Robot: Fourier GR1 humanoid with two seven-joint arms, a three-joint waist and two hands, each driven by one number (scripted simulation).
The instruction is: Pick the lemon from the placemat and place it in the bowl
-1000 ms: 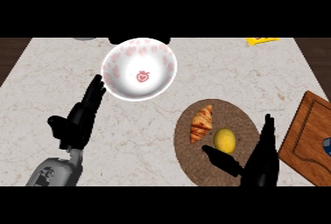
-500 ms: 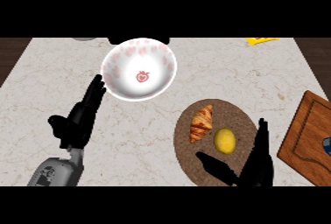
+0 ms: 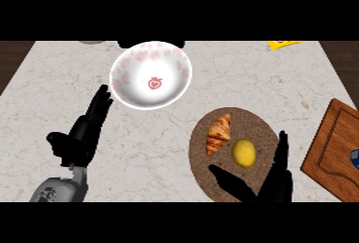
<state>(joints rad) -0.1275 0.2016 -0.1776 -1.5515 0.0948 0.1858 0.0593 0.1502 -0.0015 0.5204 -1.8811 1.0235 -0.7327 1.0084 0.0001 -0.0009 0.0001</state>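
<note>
Over the last second my right hand has slid back toward the view's lower edge, and in the last half of it has hardly shifted. My left hand has drawn back slightly, toward the view's lower left.

As for markings, what I can make out is on the bowl: a small red emblem, heart-like, at its centre, with pale pink blotches round its white wall. It is too small to tell more.

My right hand is released, fingers straight and pointing up the view, thumb splayed out to the left. It lies over the near part of the round brown placemat. The lemon is on the placemat, in the gap between my thumb and my fingers, just beyond the palm; I see no contact with either. A croissant lies just beside the lemon, on its left.

My left hand rests open at the view's left, fingers straight, their tips near the bowl's near-left rim. The bowl stands on the marble counter, well apart from the lemon. A wooden board lies at the right edge.
</note>
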